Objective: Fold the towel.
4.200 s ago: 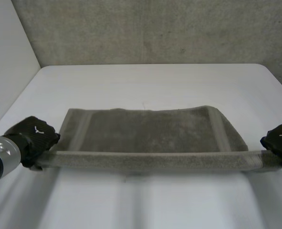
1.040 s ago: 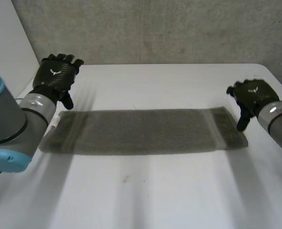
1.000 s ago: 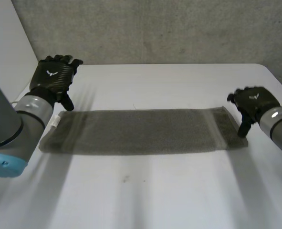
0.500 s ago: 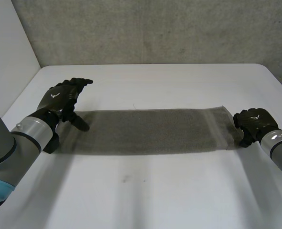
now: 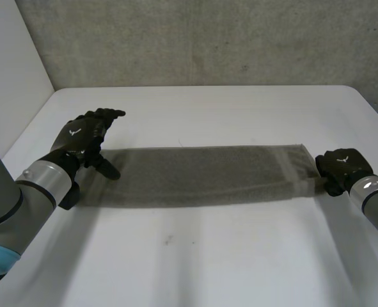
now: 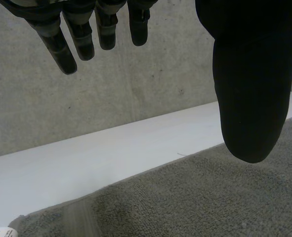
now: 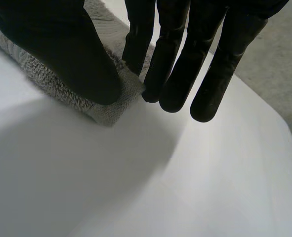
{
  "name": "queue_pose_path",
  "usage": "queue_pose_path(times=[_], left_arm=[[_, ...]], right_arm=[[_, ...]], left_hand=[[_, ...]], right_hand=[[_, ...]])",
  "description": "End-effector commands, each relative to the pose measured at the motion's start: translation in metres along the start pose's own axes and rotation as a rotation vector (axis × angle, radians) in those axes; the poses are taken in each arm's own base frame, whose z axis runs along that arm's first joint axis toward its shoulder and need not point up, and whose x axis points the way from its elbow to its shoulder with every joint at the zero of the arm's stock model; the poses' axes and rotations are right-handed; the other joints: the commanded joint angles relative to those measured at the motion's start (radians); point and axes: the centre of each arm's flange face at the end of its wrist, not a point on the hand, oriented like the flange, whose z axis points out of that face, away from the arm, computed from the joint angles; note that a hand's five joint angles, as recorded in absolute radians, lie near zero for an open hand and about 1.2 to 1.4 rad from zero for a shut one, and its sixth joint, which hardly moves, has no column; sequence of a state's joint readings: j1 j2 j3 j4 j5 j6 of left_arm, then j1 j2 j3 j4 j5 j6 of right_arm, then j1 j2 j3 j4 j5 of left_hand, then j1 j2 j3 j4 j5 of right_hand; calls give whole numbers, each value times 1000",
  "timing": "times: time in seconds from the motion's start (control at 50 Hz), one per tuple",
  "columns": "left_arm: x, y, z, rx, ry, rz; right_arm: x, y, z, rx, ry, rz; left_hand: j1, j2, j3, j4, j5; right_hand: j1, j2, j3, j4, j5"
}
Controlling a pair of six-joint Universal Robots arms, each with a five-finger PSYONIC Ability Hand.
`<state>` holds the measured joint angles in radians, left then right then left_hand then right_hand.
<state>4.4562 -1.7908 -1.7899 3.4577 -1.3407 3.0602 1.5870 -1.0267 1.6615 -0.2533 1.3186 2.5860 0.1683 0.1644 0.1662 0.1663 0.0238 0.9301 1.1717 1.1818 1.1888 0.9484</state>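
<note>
Fingers of left hand (image 5: 80,135) wide apart above towel (image 5: 201,174); those of right hand (image 5: 342,167) tight on its corner.

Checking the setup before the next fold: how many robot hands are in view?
2. The left robot hand is over the left end of the towel, fingers straight; the right robot hand pinches the towel's right end under its thumb.

The towel (image 5: 201,174) spans the table (image 5: 240,256), left hand (image 5: 81,136) and right hand (image 5: 342,167) at its ends
</note>
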Motion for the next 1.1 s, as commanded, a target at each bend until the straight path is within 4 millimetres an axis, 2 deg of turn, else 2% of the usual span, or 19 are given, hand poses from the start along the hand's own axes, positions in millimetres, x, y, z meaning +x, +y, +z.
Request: queue_pose_path(times=[0.02, 0.2, 0.38, 0.42, 0.5, 0.54, 0.6, 0.64, 0.66, 0.68, 0.7, 0.76, 0.8, 0.82, 0.86, 0.92, 1.04, 1.08, 1.1], left_arm=[[0, -1, -1, 3, -1, 1], [-1, -1, -2, 2, -6, 0], [-4, -2, -3, 5, -16, 2], [-6, -3, -3, 9, -24, 2], [-8, -3, -3, 9, -30, 2], [-8, -4, -3, 11, -30, 2], [-8, -6, -4, 17, -31, 3], [-9, -7, -5, 20, -35, 4], [-9, -7, -5, 20, -35, 4], [-10, -8, -4, 24, -36, 4], [-10, -8, -5, 22, -38, 4], [-11, -8, -4, 23, -41, 4], [-12, -7, -5, 21, -44, 3], [-12, -7, -5, 21, -44, 3], [-14, -7, -5, 19, -49, 1], [-15, -6, -5, 18, -52, 1], [-15, -5, -5, 15, -51, 0], [-15, -5, -4, 15, -51, 1], [-15, -5, -4, 15, -51, 1]], right_arm=[[32, -3, -1, -12, 103, -38], [119, 18, -6, -174, 358, -239], [134, -14, -11, -96, 428, -256], [106, -56, -16, 43, 389, -238], [65, -90, -19, 176, 301, -214], [18, -121, -25, 320, 200, -221], [-10, -136, -31, 401, 141, -242], [-67, -157, -45, 545, 16, -276], [-68, -158, -45, 545, 15, -277], [-98, -163, -52, 604, -58, -288], [-129, -164, -59, 643, -133, -300], [-155, -163, -65, 671, -198, -307], [-204, -151, -78, 684, -331, -326], [-205, -151, -78, 684, -332, -327], [-245, -133, -90, 676, -444, -349], [-273, -113, -97, 653, -528, -369], [-287, -96, -98, 622, -566, -383], [-282, -100, -96, 617, -536, -375], [-282, -100, -96, 617, -536, -375]], left_hand=[[6, 10, 8, 8, -24], [6, 10, 8, 8, -24], [6, 10, 8, 8, -24], [6, 10, 8, 8, -24], [6, 10, 8, 8, -24], [6, 10, 8, 8, -24], [6, 10, 8, 8, -24], [6, 10, 8, 8, -24], [6, 10, 8, 8, -24], [6, 10, 8, 8, -24], [6, 10, 8, 8, -24], [6, 10, 8, 8, -24], [6, 10, 8, 8, -24], [6, 10, 8, 8, -24], [6, 10, 8, 8, -24], [6, 10, 8, 8, -24], [6, 10, 8, 8, -24], [6, 10, 8, 8, -24], [6, 10, 8, 8, -24]], right_hand=[[466, 225, 214, 207, 273], [466, 225, 214, 207, 273], [466, 225, 214, 207, 273], [466, 225, 214, 207, 273], [466, 225, 214, 207, 273], [466, 225, 214, 207, 273], [466, 225, 214, 207, 273], [466, 225, 214, 207, 273], [466, 225, 214, 207, 273], [466, 225, 214, 207, 273], [466, 225, 214, 207, 273], [466, 225, 214, 207, 273], [466, 225, 214, 207, 273], [466, 225, 214, 207, 273], [466, 225, 214, 207, 273], [466, 225, 214, 207, 273], [466, 225, 214, 207, 273], [-432, -673, -683, -690, -624], [-437, -679, -689, -696, -630]])
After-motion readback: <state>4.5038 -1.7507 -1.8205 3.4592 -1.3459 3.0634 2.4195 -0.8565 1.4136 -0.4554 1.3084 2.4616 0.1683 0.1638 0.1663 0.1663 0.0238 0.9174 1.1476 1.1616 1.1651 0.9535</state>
